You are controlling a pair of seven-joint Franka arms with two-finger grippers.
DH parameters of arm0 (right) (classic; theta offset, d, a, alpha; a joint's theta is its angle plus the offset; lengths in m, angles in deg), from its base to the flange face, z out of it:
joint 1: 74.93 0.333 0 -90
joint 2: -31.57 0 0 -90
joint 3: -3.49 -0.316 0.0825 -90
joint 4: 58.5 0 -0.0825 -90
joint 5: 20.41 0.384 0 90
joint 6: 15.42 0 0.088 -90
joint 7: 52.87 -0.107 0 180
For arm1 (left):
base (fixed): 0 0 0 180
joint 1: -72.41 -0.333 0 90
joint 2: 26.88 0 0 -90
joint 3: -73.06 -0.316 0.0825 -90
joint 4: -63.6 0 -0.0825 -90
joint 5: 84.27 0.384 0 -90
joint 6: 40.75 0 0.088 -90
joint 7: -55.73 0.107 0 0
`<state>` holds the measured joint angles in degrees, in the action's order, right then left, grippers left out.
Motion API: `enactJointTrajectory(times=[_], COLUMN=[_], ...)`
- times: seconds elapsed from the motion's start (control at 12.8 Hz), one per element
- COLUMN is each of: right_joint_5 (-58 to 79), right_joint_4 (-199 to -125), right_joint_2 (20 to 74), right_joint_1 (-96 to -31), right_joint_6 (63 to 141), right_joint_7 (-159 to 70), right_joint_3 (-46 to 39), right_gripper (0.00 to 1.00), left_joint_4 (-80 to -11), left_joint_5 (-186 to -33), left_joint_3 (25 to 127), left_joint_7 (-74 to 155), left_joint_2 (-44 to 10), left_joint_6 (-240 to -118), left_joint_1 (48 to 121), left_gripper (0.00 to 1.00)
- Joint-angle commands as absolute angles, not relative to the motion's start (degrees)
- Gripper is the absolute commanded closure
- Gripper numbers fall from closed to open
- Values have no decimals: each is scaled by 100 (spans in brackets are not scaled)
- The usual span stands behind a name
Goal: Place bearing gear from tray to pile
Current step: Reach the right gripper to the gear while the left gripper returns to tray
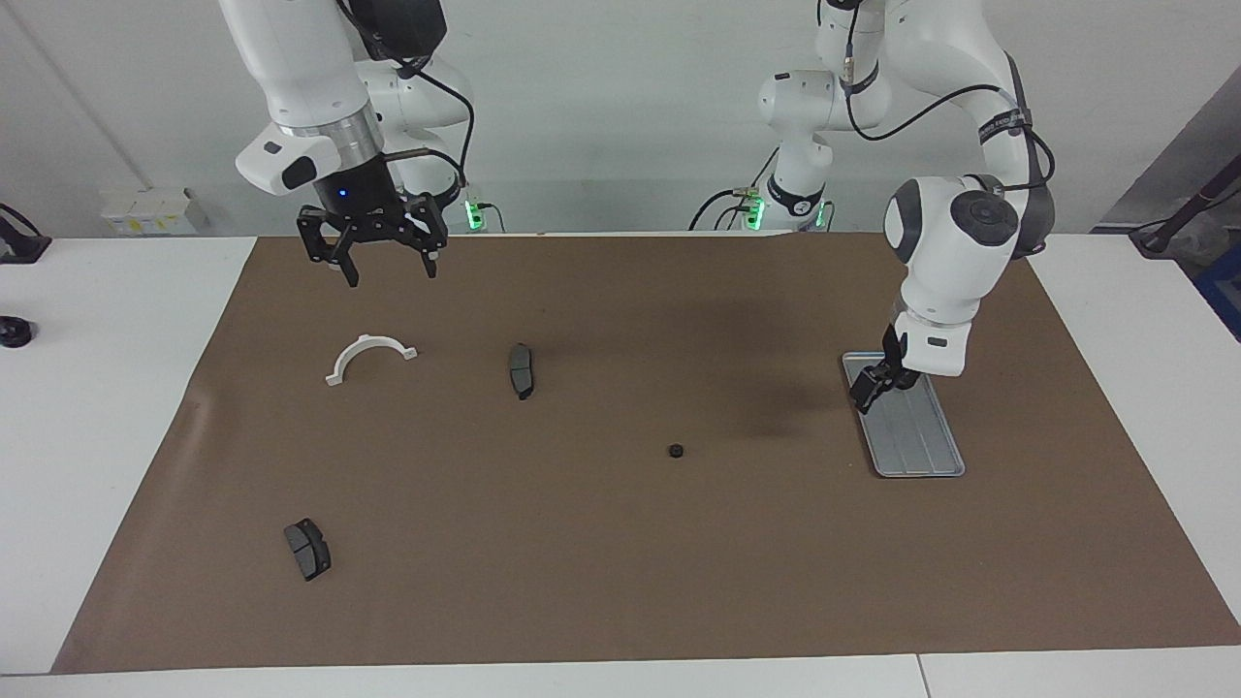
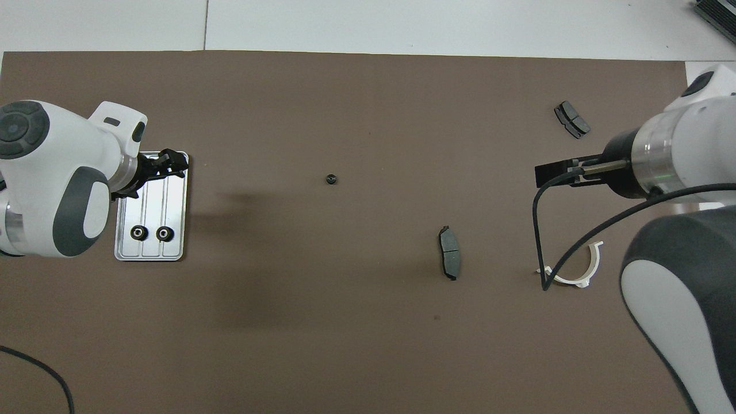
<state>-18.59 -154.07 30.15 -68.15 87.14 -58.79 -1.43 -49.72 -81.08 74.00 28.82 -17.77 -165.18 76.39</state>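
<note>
The grey ridged tray (image 1: 916,436) lies on the brown mat (image 1: 620,543) toward the left arm's end of the desk (image 1: 116,407), its long side running away from the robots. Two black bearing gears (image 2: 152,233) sit side by side in the tray at the end nearer the robots, touching its floor and just apart from each other. The left gripper (image 1: 871,386) hangs over the tray, above the edge that faces the middle of the mat, its jaws apart and holding nothing. A single bearing gear (image 1: 676,451) rests alone on the mat near the desk's middle, well apart from the tray; no other ring lies beside it. The right gripper (image 1: 384,260) is raised over the mat, toward the right arm's end, jaws spread wide and empty, pointing down. Below it, a little nearer the robots, lies a white half-ring (image 1: 368,356), and beside that, toward the middle, a dark brake pad (image 1: 521,369). A second brake pad (image 1: 307,548) lies near the mat's corner farthest from the robots at the right arm's end.
</note>
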Motion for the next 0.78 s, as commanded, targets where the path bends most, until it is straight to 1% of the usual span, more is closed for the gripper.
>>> enactJointTrajectory(times=[0.0, 0.08, 0.16, 0.24, 0.31, 0.39, 0.47, 0.71], right_joint_5=[-2110, -2268, -2365, -2471, -2620, -2647, -2647, -2997], right_joint_4=[-14511, -14264, -14166, -13869, -13475, -13131, -12936, -12811], right_joint_2=[3830, 4138, 4402, 4744, 5156, 5500, 5756, 6354], right_joint_1=[-6344, -6220, -5993, -5799, -5658, -5517, -5420, -4972], right_joint_6=[8679, 8679, 8731, 8793, 8820, 8881, 9021, 9758], right_joint_7=[-6445, -6622, -6728, -6946, -7192, -7325, -7466, -8019], right_joint_3=[-144, -152, -144, -135, -144, -144, -135, -117], right_gripper=[0, 0, 0, 0, 0, 0, 0, 0], left_joint_4=[-5854, -6100, -6485, -6811, -6945, -6946, -6946, -6972], left_joint_5=[-8076, -8076, -8076, -8076, -8076, -8076, -8076, -8076], left_joint_3=[7473, 7465, 7465, 7465, 7465, 7465, 7465, 7456], left_joint_7=[3813, 3833, 3833, 3833, 3841, 3859, 3859, 3850], left_joint_2=[-2292, -2379, -2502, -2582, -2600, -2574, -2521, -2407], left_joint_6=[-16738, -16931, -17264, -17624, -17819, -17864, -17960, -18119], left_joint_1=[7172, 7084, 7022, 7004, 6926, 6881, 6846, 6837], left_gripper=[0, 0, 0, 0, 2, 16, 21, 28])
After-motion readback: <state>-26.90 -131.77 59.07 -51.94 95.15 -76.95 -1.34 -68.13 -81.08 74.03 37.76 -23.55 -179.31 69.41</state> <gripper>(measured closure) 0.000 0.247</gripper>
